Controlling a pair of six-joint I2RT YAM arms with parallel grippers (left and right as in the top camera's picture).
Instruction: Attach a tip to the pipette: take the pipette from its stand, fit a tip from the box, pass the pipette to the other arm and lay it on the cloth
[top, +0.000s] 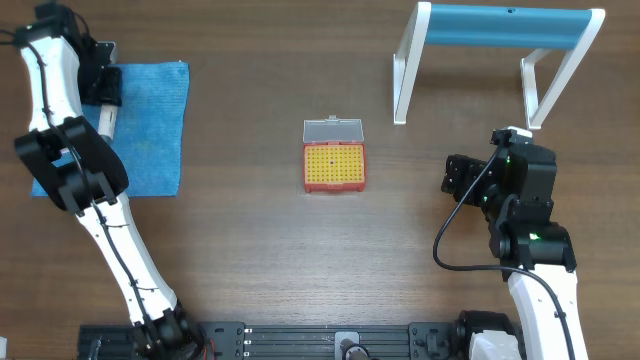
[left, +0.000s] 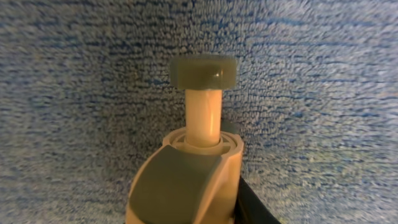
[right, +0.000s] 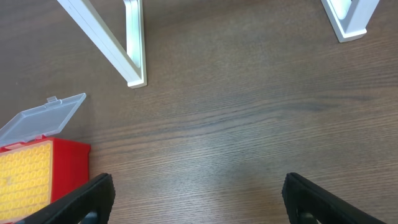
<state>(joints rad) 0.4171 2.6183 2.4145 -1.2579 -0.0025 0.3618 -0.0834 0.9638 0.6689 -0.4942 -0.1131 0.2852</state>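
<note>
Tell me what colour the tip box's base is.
Red. The tip box base shows best in the right wrist view.

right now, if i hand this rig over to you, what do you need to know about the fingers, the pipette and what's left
Left gripper: fingers shut on the pipette, held over the blue cloth, plunger end away from it.
Right gripper: fingers open and empty, over bare table, off to the side of the tip box.
Tip box: mid-table, lid open. The stand is empty.
Done: the pipette is off the stand and in the left arm, so the handover looks complete. Whether a tip is fitted can't be seen.
Left: lay the pipette on the cloth and release.
</note>
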